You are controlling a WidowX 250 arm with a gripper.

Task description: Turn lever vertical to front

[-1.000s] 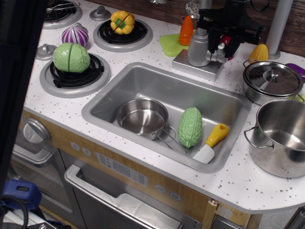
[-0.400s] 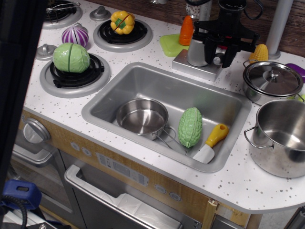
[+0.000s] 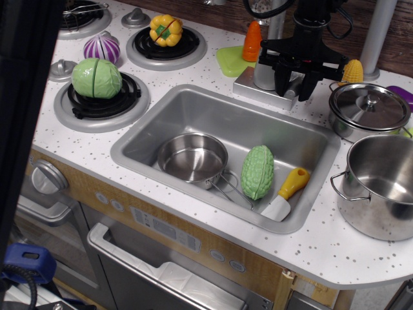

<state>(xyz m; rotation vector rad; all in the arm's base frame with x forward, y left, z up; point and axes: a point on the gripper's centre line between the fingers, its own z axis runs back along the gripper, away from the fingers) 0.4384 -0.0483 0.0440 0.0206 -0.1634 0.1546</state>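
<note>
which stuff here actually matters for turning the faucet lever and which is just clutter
In the job: lever, faucet column, gripper around the lever.

Lying about: small pan, green gourd and yellow-handled knife in the sink; cabbage, onion, yellow pepper, carrot, corn, lidded pot, open pot.

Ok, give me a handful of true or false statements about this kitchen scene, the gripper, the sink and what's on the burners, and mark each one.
1. The gripper is at the faucet column, behind the sink. True.
2. The sink holds only a small steel pan. False: a green bumpy vegetable and a yellow-handled spatula also lie in it.
3. A green cabbage sits on the front-left burner. True.
4. The lidded pot is left of the sink. False: it stands to the right, behind the open pot.
5. The yellow pepper sits on a burner. True.
6. The gripper holds the orange carrot. False: the carrot stands apart, left of the arm.
</note>
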